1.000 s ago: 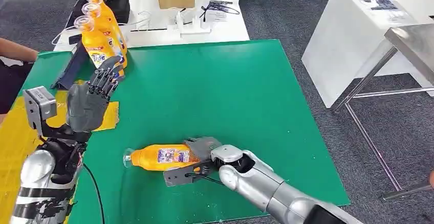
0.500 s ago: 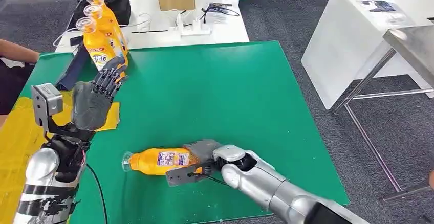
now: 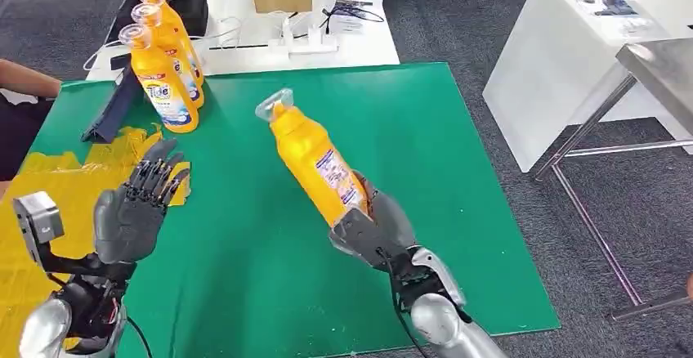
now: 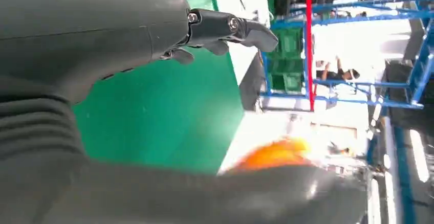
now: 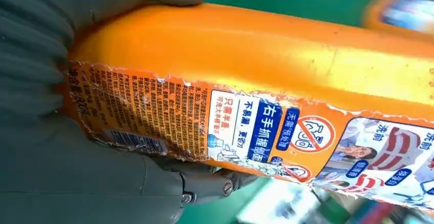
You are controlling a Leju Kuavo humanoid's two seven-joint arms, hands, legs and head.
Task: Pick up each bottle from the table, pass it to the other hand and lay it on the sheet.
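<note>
- The yellow sheet (image 3: 49,190) lies crumpled at the table's left side; its left part is cut off by the picture's edge and the left arm covers some of it.
- The left hand (image 3: 135,211) is raised above the sheet's inner edge, fingers (image 3: 155,174) spread, holding nothing. In its wrist view (image 4: 102,35) a blurred orange shape shows past the thumb, too smeared to identify.
- Three upright orange bottles (image 3: 159,80) stand in a row at the far left corner of the green table (image 3: 270,235), overlapping so the rear two are partly hidden.
- The right hand (image 3: 372,227) grips the base of a lifted bottle (image 3: 315,158), tilted with its clear cap toward the far left. Its fingers are mostly hidden behind the bottle.
- The right wrist view shows the bottle's torn label (image 5: 245,127) close up.
</note>
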